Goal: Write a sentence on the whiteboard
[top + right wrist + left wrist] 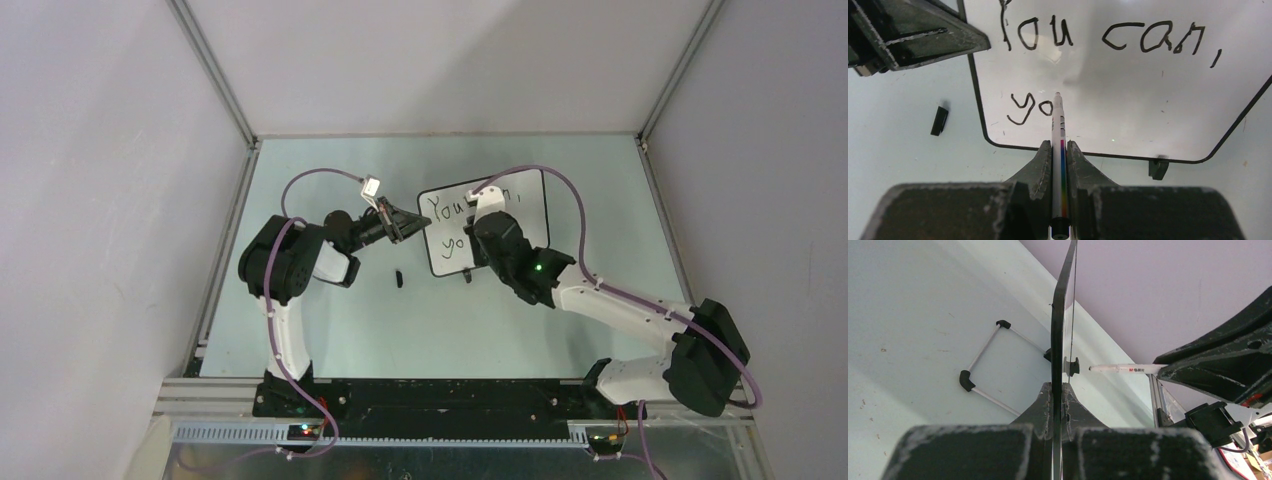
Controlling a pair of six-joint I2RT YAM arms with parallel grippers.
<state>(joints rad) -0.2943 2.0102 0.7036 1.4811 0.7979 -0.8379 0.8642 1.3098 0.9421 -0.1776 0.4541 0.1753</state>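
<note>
The whiteboard [520,215] stands near upright at the table's middle, white with a thin black frame. My left gripper [403,228] is shut on its left edge; in the left wrist view the board [1062,325] shows edge-on between the jaws [1062,390]. The sentence [1098,42] reads "You can," on the top line and "yo" [1030,107] below. My right gripper [1060,147] is shut on a white marker [1059,130] with a rainbow stripe. The marker's tip hovers off the board just right of "yo". The marker also shows in the left wrist view [1123,369].
A small black marker cap [398,277] lies on the table left of the board; it also shows in the right wrist view [939,121]. A black board foot [1158,168] sits under the bottom edge. A wire stand [985,362] lies behind the board. Grey walls enclose the table.
</note>
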